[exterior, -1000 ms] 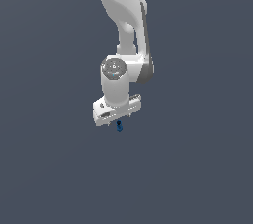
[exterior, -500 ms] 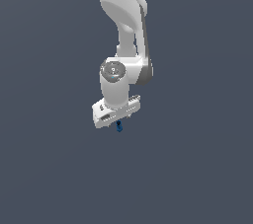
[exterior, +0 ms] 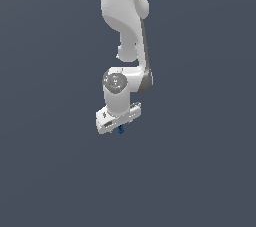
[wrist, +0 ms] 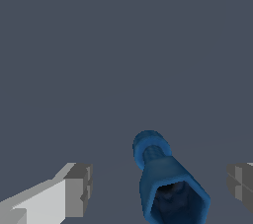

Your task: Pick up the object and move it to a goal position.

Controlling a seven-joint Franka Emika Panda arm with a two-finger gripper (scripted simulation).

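Note:
The object [wrist: 165, 183] is a small dark-blue elongated piece with a rounded knob at one end. In the wrist view it lies between my two fingers. My gripper [wrist: 159, 187] is open: one grey fingertip [wrist: 79, 188] stands well clear of the object and the other [wrist: 241, 186] is close to it, with a gap on both sides. In the exterior view the white gripper [exterior: 119, 125] points down and the object [exterior: 121, 130] shows as a blue speck just under the hand.
A plain dark grey-blue surface fills both views. The white arm [exterior: 125, 16] comes down from the top of the exterior view.
The gripper has come down a little toward the blue object. The object has stayed where it was.

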